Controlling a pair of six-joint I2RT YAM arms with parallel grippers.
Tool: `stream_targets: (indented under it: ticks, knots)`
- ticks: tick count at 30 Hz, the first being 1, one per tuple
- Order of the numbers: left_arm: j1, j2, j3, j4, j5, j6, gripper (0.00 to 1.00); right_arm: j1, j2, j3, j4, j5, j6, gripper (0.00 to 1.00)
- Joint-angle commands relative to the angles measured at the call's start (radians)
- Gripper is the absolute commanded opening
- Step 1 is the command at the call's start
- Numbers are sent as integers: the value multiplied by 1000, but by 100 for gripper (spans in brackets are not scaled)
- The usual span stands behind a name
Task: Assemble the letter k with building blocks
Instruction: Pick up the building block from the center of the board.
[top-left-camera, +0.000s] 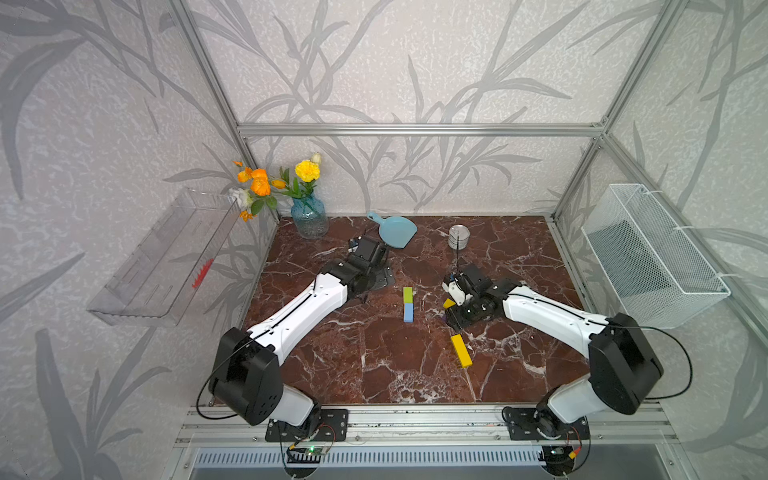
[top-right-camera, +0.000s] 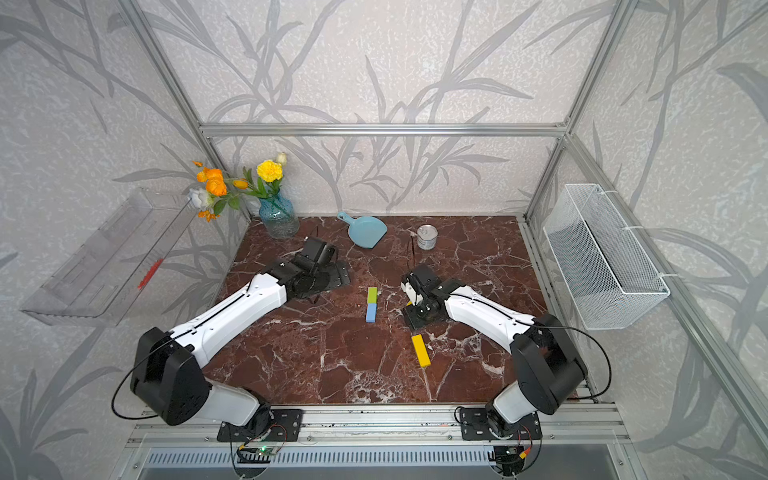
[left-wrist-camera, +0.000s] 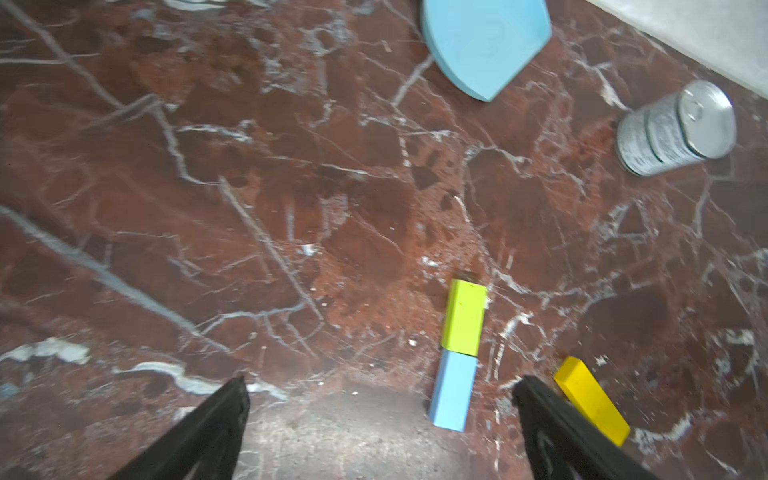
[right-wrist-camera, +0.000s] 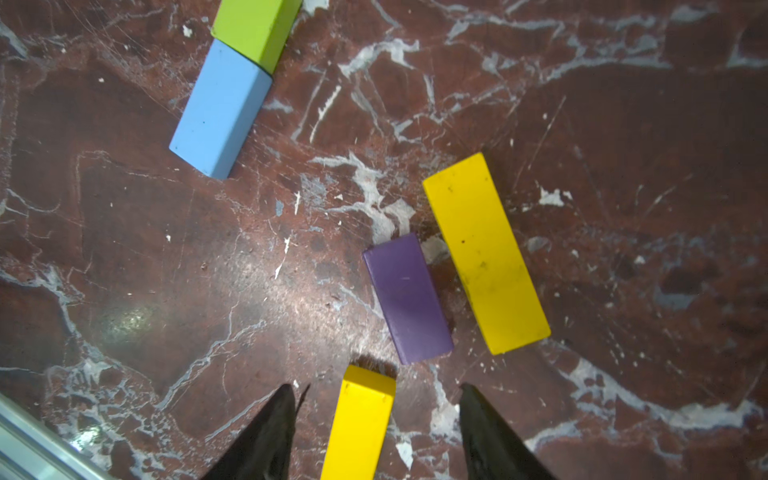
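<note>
A lime green block (top-left-camera: 407, 294) and a light blue block (top-left-camera: 408, 312) lie end to end in a straight line at mid-table. A purple block (right-wrist-camera: 407, 297) lies beside one yellow bar (right-wrist-camera: 484, 253), both mostly hidden under my right arm in both top views. The other yellow bar (top-left-camera: 461, 351) lies nearer the front. My right gripper (right-wrist-camera: 376, 386) is open above it, and that bar (right-wrist-camera: 359, 424) shows between the fingers with table on both sides. My left gripper (left-wrist-camera: 381, 382) is wide open and holds nothing, just left of the green block (left-wrist-camera: 463, 318).
A light blue dustpan (top-left-camera: 397, 230) and a silver tin can (top-left-camera: 459, 237) stand at the back. A blue vase of flowers (top-left-camera: 309, 216) is in the back left corner. A wire basket (top-left-camera: 652, 257) hangs on the right wall, a clear tray (top-left-camera: 166, 257) on the left.
</note>
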Motion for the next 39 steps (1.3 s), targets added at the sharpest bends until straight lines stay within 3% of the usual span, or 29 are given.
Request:
stream_targets:
  ticks: [1, 9, 30, 35, 39]
  knots:
    - [30, -50, -69, -41, 27, 43, 100, 5, 43, 46, 2, 19, -90, 61]
    - [73, -110, -173, -13, 53, 24, 100, 17, 140, 104, -10, 37, -109, 59]
    - [103, -125, -198, 7, 77, 12, 100, 37, 308, 168, -86, 141, -93, 56]
    - [104, -127, -195, 13, 93, 27, 100, 35, 320, 171, -95, 150, -78, 36]
    - [106, -165, -196, 32, 126, 57, 100, 44, 290, 162, -88, 153, -46, 27]
